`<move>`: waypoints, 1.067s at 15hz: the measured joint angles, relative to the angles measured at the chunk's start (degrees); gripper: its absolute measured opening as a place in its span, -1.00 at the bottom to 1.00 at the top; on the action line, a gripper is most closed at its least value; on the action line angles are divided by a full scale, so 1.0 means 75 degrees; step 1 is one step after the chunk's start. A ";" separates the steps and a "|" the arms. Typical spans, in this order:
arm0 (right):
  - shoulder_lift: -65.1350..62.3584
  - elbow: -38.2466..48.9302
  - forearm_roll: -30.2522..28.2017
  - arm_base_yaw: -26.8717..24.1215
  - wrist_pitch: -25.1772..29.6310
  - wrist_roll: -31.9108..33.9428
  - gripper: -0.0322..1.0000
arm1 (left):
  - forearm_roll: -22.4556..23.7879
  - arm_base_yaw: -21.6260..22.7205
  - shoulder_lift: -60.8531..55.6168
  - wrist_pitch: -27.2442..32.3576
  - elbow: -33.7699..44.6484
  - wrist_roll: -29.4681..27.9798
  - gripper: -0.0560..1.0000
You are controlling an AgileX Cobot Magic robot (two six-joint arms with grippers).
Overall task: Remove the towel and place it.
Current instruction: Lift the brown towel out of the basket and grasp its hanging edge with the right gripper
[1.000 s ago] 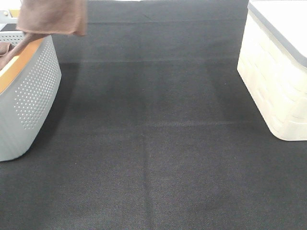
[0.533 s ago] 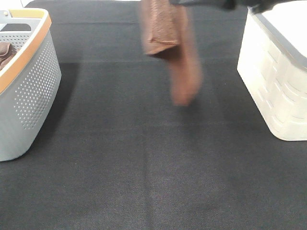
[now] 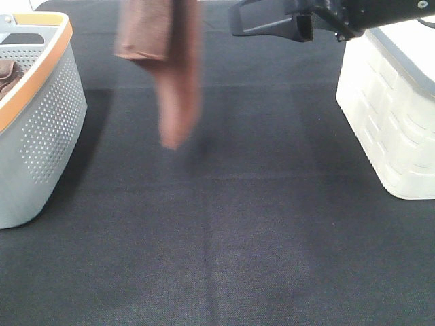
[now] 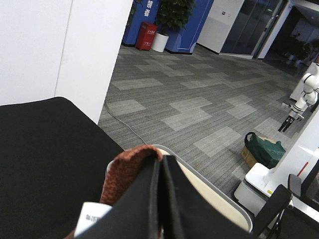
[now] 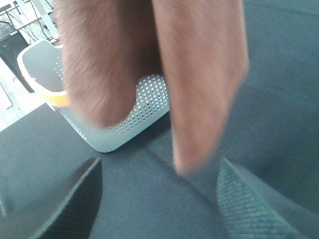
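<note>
**Towel lifted clear, not yet set down**

Left fingers point(image 4: 142, 209) are pressed together w/ a fold of the reddish-brown microfibre towel point(image 3: 166, 75) pinched between them. Its small white tag point(image 4: 92, 217) shows just beside the grip. Right fingers point(image 5: 62, 199) stand spread wide w/ nothing between them. In the exterior view they sit at the top, right of centre, near the towel but apart from it.

The towel hangs in the air from the top edge of the exterior view, left of centre. Its lower end is blurred and clear of the black fabric-covered worktop point(image 3: 224, 238). It hangs between the grey perforated plastic basket w/ an orange rim point(image 3: 47, 129) at the left edge and the cream-white plastic bin point(image 3: 387, 122) at the right edge, nearer the basket. A darker brown bunched cloth point(image 3: 7, 73) lies in the basket.

Progress, as I read it: removal looks done, so approx. halfway overall. Left to do: bring the towel to its spot, lower it, let go. Which spot can't be told from here. The spread right fingers may be there to take a second hold.
</note>
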 joint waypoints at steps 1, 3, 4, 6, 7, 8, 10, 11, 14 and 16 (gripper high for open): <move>0.0000 0.0000 0.0130 0.0000 0.0153 0.0000 0.29 | 0.0015 0.0000 0.0000 0.0000 0.0000 0.0000 -0.89; 0.0000 0.0000 0.0275 0.0000 0.0344 0.0000 0.29 | 0.0015 0.0000 0.0000 0.0000 0.0000 0.0000 -0.89; 0.0000 0.0000 0.0382 0.0000 0.0428 -0.0008 0.33 | 0.0015 0.0000 0.0000 0.0000 0.0000 0.0000 -0.89; 0.0000 0.0000 0.0435 0.0000 0.0604 -0.0092 0.47 | 0.0015 0.0000 0.0000 0.0000 0.0000 0.0000 -0.89; 0.0000 0.0000 0.0435 0.0000 0.0718 -0.0183 0.48 | 0.0015 0.0000 0.0000 0.0000 0.0000 0.0000 -0.89; 0.0000 0.0000 0.0435 0.0000 0.0764 -0.0191 0.49 | 0.0015 0.0000 0.0000 0.0000 0.0000 0.0000 -0.89; 0.0000 0.0000 0.0451 0.0000 0.0764 -0.0244 0.50 | 0.0015 0.0000 0.0000 0.0000 0.0000 0.0000 -0.89; 0.0000 0.0000 0.0451 0.0000 0.0749 -0.0328 0.50 | 0.0008 -0.0053 0.0000 0.0000 0.0000 0.0000 -0.89; 0.0000 0.0000 0.0642 0.0000 0.0703 -0.0413 0.50 | 0.0145 -0.0626 0.0000 -0.0176 0.0000 0.0000 -0.89; 0.0000 0.0000 0.0657 0.0000 0.0710 -0.0451 0.50 | 0.0558 -0.0932 0.0023 -0.0321 0.0000 0.0000 -0.89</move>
